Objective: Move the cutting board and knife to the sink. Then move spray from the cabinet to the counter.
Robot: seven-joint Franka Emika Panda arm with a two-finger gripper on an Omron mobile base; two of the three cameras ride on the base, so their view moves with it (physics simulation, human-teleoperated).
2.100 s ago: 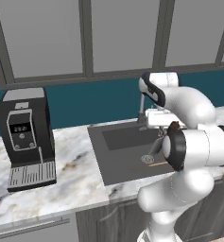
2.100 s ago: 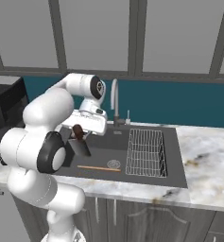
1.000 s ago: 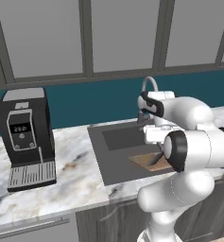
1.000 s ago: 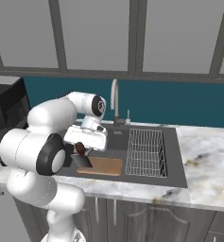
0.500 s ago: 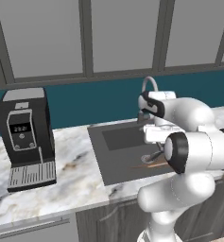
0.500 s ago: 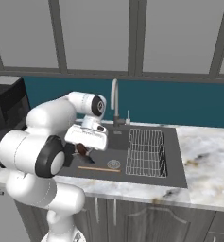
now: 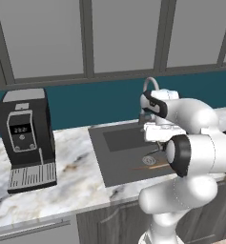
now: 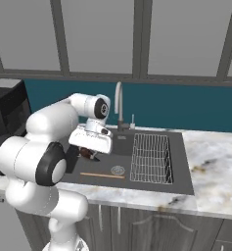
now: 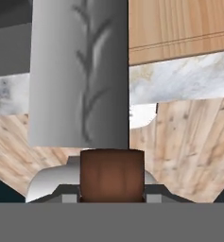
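Observation:
My gripper [image 8: 89, 153] hangs low over the left part of the sink [image 8: 178, 169], shut on the knife's dark reddish-brown handle [image 9: 112, 175]. The broad grey blade [image 9: 80, 75] points away from the hand. The cutting board [image 8: 102, 175] stands on edge against the sink's front wall beside the drain and shows as a thin brown strip [image 7: 150, 166]. In the hand view its light wood [image 9: 179, 23] fills the upper right behind the blade. The grey wall cabinet [image 7: 124, 33] above has its doors shut. The spray is out of view.
A wire rack [image 8: 151, 158] fills the sink's right half. The chrome faucet [image 8: 118, 100] rises behind the hand. A black coffee machine [image 7: 26, 133] stands on the marble counter [image 7: 71, 183] to the left. More counter [image 8: 215, 171] lies to the right.
Since two seconds ago the hand has come down into the sink with the knife. The board went from showing a broad face to a thin strip. The hand has barely moved lately.

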